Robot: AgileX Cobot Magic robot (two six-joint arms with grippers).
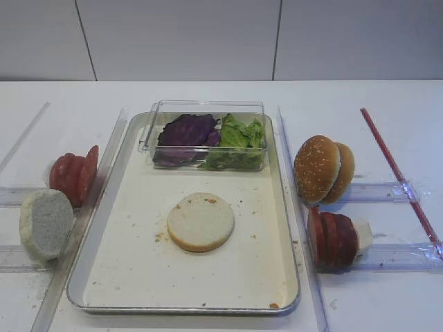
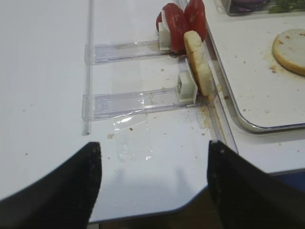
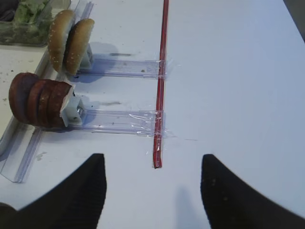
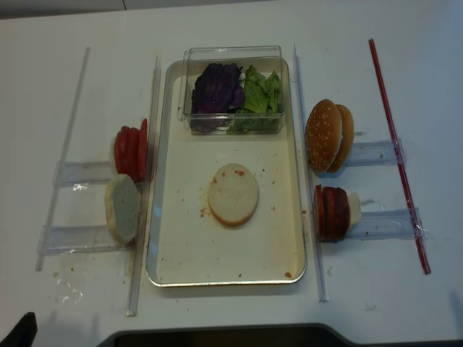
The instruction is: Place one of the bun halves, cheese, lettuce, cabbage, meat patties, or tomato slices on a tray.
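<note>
A pale bun half (image 1: 201, 221) lies flat in the middle of the cream tray (image 1: 131, 270). Purple cabbage (image 1: 187, 131) and green lettuce (image 1: 239, 142) fill a clear box at the tray's far end. Tomato slices (image 1: 73, 176) stand left of the tray, with a rougher bun half (image 1: 45, 223) in front of them. Meat patties (image 1: 332, 238) stand to the right. No cheese shows. My left gripper (image 2: 153, 144) hovers open over the table's near left corner, with nothing between its fingers. My right gripper (image 3: 152, 157) is open and holds nothing, right of the patties (image 3: 40, 99).
Two sesame buns (image 1: 322, 168) stand on a clear rail right of the tray. A red strip (image 3: 162, 71) runs along the right side. Clear plastic rails (image 2: 133, 102) hold the food rows. The table's front edge (image 2: 190, 205) lies just under my left gripper.
</note>
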